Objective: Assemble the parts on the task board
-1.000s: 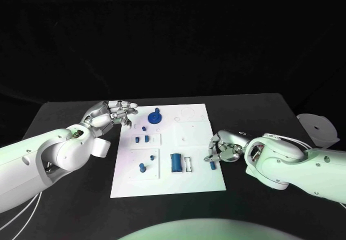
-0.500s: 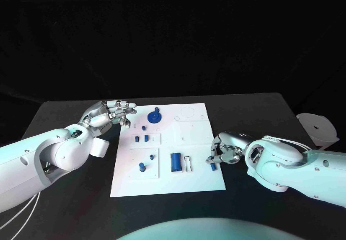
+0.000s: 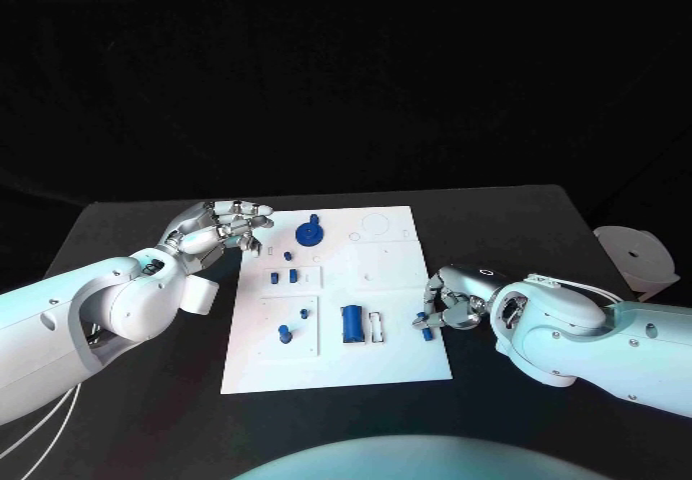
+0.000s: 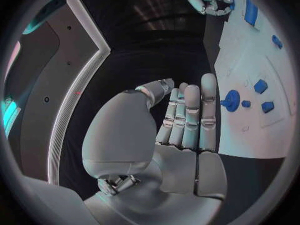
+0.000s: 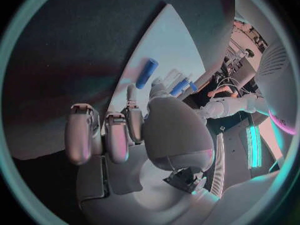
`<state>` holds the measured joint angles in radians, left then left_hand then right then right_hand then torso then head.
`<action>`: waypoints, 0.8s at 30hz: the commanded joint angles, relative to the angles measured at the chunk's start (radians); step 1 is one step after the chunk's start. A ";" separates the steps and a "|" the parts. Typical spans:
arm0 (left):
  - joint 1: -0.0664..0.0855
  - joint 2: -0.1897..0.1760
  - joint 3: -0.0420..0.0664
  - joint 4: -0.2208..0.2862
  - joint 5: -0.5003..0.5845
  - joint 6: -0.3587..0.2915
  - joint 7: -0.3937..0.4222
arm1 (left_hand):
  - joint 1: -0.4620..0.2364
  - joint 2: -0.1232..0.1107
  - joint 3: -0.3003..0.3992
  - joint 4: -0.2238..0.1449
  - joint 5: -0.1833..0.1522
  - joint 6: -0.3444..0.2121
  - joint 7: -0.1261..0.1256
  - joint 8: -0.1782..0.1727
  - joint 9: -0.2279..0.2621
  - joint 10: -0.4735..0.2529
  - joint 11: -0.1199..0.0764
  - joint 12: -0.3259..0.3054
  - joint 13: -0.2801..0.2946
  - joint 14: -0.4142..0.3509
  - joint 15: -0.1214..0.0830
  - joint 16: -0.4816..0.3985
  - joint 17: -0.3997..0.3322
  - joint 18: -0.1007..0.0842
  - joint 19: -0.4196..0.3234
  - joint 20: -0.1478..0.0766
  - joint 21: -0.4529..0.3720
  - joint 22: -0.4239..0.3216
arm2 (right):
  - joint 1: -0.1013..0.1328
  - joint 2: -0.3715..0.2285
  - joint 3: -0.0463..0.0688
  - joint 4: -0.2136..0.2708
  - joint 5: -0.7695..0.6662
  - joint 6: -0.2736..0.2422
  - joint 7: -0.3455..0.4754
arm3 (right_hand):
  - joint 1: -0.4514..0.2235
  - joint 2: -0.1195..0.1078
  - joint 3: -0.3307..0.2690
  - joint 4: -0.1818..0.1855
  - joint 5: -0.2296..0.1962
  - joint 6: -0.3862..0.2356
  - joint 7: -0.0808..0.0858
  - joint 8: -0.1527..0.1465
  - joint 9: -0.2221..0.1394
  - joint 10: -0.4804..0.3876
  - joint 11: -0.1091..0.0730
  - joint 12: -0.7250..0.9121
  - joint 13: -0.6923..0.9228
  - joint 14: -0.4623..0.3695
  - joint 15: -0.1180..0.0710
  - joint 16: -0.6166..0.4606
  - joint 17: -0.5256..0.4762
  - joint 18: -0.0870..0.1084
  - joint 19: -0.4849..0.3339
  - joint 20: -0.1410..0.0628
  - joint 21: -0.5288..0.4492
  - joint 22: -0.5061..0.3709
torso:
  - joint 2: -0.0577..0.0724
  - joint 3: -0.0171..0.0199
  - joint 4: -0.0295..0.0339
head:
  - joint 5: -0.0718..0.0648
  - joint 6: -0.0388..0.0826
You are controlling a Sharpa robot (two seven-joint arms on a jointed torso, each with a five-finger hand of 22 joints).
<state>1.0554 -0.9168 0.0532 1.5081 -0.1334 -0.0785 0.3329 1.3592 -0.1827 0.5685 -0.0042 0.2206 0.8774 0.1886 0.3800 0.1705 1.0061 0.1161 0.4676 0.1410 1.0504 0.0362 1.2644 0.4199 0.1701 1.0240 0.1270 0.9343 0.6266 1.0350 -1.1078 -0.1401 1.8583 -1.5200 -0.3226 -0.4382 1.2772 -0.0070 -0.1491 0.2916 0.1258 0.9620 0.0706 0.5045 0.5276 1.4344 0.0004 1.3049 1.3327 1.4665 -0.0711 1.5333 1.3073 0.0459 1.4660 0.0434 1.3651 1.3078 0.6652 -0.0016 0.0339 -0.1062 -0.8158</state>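
The white task board lies mid-table with several blue parts on it: a round knob, two small blocks, a cylinder and low pegs. My left hand hovers at the board's far left corner with its fingers straight and holds nothing; the left wrist view shows its bare palm beside the knob. My right hand is curled at the board's right edge, its fingertips at a small blue part. The right wrist view shows the curled fingers and the cylinder beyond them.
A white rounded container stands at the table's right edge. Black table surface surrounds the board on all sides. Both forearms lie low over the table beside the board.
My right hand has shifted slightly to the right and down along the board's edge, the small blue part staying at its fingertips. The left hand has not moved.
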 commanded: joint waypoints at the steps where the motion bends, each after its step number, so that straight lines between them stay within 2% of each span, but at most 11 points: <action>1: 0.000 0.001 0.000 0.002 -0.004 0.018 0.001 | -0.003 0.004 0.002 0.002 0.006 -0.006 -0.001 0.006 0.002 -0.008 -0.002 0.006 0.002 -0.006 0.003 -0.005 -0.001 0.015 0.008 0.003 0.002 0.000 | -0.002 0.000 0.000 0.005 -0.021 0.026 -0.012 | -0.013 0.001 -0.010 0.000 0.001 0.009 -0.001 -0.002 0.001 -0.002 -0.004 -0.004 0.011 0.078 0.006 -0.004 0.133 0.000 0.013 0.003 0.000 0.178 | -0.001 -0.0001 -0.0002 | -0.001 0.000; 9: 0.000 0.001 0.000 0.002 -0.004 0.018 0.000 | -0.003 0.004 0.002 0.002 0.006 -0.006 -0.001 0.006 0.002 -0.008 -0.002 0.006 0.002 -0.006 0.003 -0.005 -0.001 0.015 0.008 0.003 0.002 0.000 | -0.008 0.000 -0.001 0.007 -0.021 0.069 -0.018 | -0.004 0.003 -0.016 -0.004 0.011 0.011 -0.003 -0.001 0.003 -0.001 -0.006 -0.004 0.012 0.079 0.005 -0.004 0.137 -0.001 0.014 0.003 0.002 0.179 | -0.001 -0.0015 0.0000 | -0.003 -0.001; 17: 0.000 0.000 0.000 0.002 -0.005 0.018 -0.001 | -0.003 0.004 0.002 0.002 0.006 -0.006 -0.001 0.006 0.002 -0.008 -0.002 0.006 0.002 -0.006 0.003 -0.005 -0.001 0.015 0.008 0.003 0.002 0.000 | -0.019 0.006 -0.002 0.005 -0.030 0.108 -0.023 | 0.118 0.020 0.010 -0.027 0.004 0.013 -0.010 -0.010 0.003 -0.001 -0.012 -0.005 0.015 0.079 -0.001 -0.004 0.137 -0.001 0.015 -0.003 0.001 0.181 | 0.000 -0.0011 0.0019 | -0.002 -0.002; 24: 0.000 -0.001 0.000 0.003 -0.005 0.018 -0.001 | -0.003 0.004 0.002 0.002 0.006 -0.006 -0.001 0.006 0.002 -0.008 -0.002 0.006 0.002 -0.006 0.003 -0.005 -0.001 0.015 0.008 0.003 0.002 0.000 | -0.024 0.012 -0.003 0.005 -0.040 0.128 -0.028 | 0.176 0.023 0.036 -0.038 0.002 0.019 -0.014 -0.017 -0.001 -0.002 -0.016 -0.007 0.015 0.079 -0.004 -0.005 0.138 -0.001 0.016 -0.006 -0.001 0.182 | -0.001 -0.0015 0.0001 | -0.002 -0.004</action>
<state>1.0552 -0.9187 0.0531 1.5083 -0.1354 -0.0772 0.3284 1.3592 -0.1827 0.5684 -0.0042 0.2206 0.8759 0.1871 0.3800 0.1717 1.0062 0.1161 0.4676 0.1419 1.0504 0.0362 1.2644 0.4199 0.1701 1.0239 0.1270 0.9343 0.6265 1.0223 -1.0986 -0.1338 1.8663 -1.5456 -0.2653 -0.4484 1.4230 -0.0096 -0.1152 0.2546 0.1306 0.9754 0.0576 0.4937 0.5342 1.4309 -0.0074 1.3003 1.4408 1.4666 -0.0676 1.5333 1.3080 0.0458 1.4660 0.0433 1.3649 1.3075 0.6643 -0.0028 0.0348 -0.1081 -0.8202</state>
